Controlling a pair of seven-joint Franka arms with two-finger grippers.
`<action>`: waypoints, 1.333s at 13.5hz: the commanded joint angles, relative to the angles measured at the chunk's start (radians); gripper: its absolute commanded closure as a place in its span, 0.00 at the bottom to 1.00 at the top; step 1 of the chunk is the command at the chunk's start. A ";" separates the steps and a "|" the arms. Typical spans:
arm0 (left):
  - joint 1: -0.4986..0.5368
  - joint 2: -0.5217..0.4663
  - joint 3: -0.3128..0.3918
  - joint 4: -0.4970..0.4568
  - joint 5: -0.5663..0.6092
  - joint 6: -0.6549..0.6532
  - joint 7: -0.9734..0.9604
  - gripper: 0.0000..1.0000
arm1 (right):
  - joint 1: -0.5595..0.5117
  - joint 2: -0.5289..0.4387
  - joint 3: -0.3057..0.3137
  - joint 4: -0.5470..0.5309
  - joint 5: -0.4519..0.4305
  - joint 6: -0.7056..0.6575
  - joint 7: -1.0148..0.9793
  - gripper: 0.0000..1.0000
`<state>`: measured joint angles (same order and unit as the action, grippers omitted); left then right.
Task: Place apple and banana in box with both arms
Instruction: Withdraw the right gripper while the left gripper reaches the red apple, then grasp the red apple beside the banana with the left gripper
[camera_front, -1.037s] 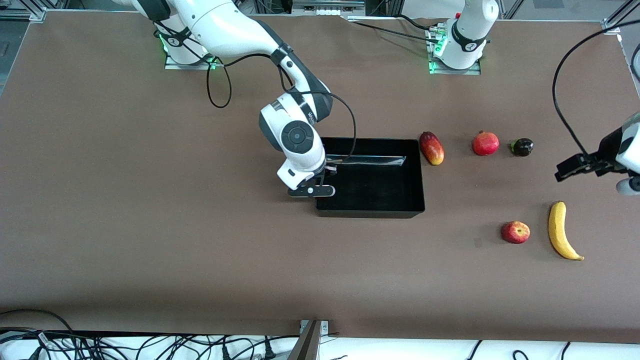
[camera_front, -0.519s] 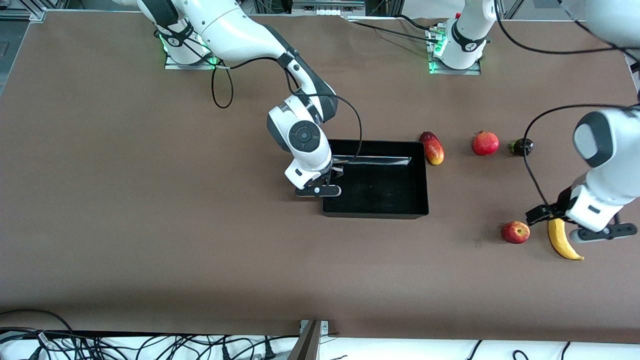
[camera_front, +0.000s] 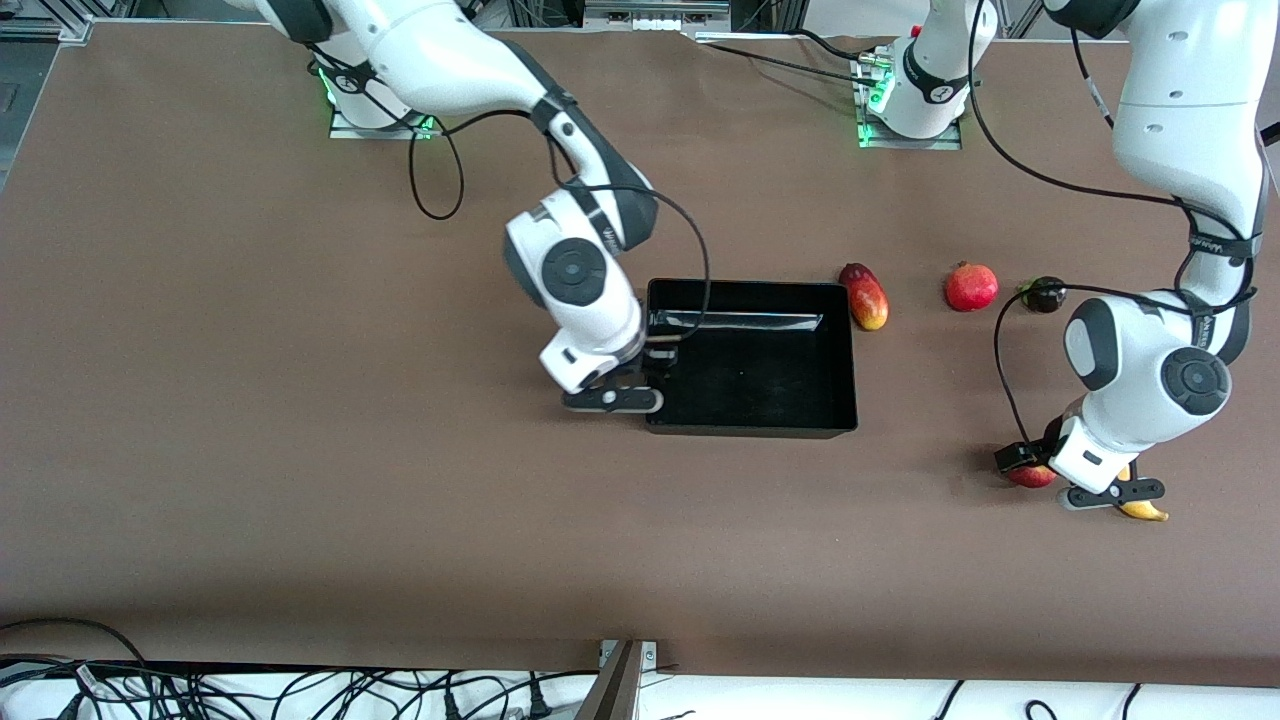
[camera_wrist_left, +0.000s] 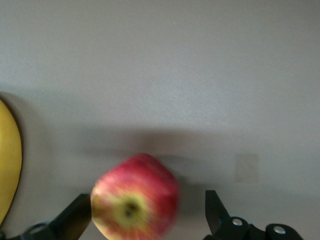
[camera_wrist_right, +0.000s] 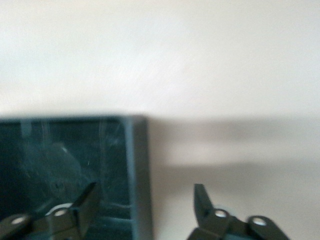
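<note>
Brown matting is covering the wide table (camera_front: 300, 450), and two white arms are reaching over it from their bases. Near the middle, the box (camera_front: 750, 425) is sitting flat, a shallow glossy black tray with nothing inside it.

At the left arm's end of the table, the apple (camera_front: 1030, 477) is lying on the mat, nearer to the front camera than the box. The left gripper (camera_wrist_left: 145, 220) is hanging low over it, with its two fingers (camera_wrist_left: 75, 220) spread wide, one on each side of the fruit and not touching it. In the left wrist view the apple (camera_wrist_left: 135, 202) is showing its yellowish stem hollow between the black fingers. The banana (camera_front: 1145, 510) is lying just beside the apple, toward the left arm's end; the arm is covering most of it in the front view, so only its tip is showing. In the left wrist view its yellow side (camera_wrist_left: 9, 165) is appearing at the edge.

The right gripper (camera_wrist_right: 145, 210) is standing over the box wall (camera_wrist_right: 137, 170) that faces the right arm's end of the table. Its fingers (camera_wrist_right: 90, 202) are apart, one over the inside of the box and the other over the mat, holding nothing.

Farther from the front camera, a mango (camera_front: 863, 296), a pomegranate (camera_front: 971, 286) and a small dark fruit (camera_front: 1044, 294) are lying in a row.
</note>
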<state>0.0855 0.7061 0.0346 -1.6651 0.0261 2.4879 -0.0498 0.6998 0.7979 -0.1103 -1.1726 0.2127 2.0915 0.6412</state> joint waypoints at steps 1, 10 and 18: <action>0.019 0.047 -0.002 0.028 0.021 0.051 0.021 0.00 | -0.149 -0.152 0.015 -0.030 0.024 -0.181 -0.111 0.00; 0.020 0.095 -0.002 0.019 0.020 0.163 -0.010 0.64 | -0.256 -0.672 -0.193 -0.401 -0.015 -0.444 -0.485 0.00; -0.068 -0.130 -0.039 -0.016 0.020 -0.134 -0.242 1.00 | -0.520 -0.786 0.081 -0.450 -0.217 -0.513 -0.491 0.00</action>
<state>0.0856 0.7194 0.0095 -1.6544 0.0293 2.5140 -0.1521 0.2446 0.0377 -0.0941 -1.5994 0.0172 1.5827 0.1583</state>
